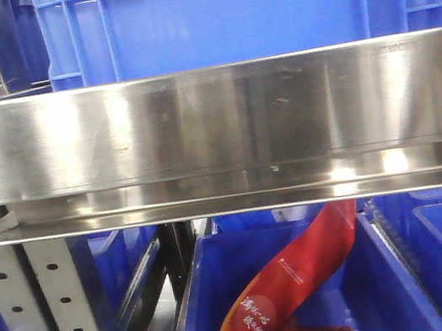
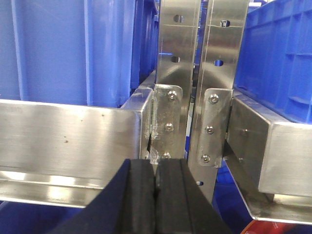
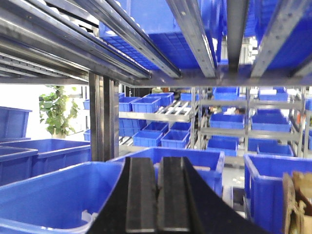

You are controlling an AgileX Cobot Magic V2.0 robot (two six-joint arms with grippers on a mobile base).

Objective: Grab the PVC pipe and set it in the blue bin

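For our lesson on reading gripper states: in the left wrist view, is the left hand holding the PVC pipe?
No. The left hand has its two black pads pressed together with nothing between them, facing the steel shelf rail.

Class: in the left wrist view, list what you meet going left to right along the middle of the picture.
Blue bin wall → steel shelf rail → two perforated steel uprights → second steel rail, under another blue bin.

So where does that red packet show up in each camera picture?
Exterior front: lower middle, red packet lying in a blue bin under the steel rail.
Left wrist: perhaps the red sliver at bottom right; too little to tell.
Right wrist: not in it.
Shared landmark: the blue bins on steel shelving.
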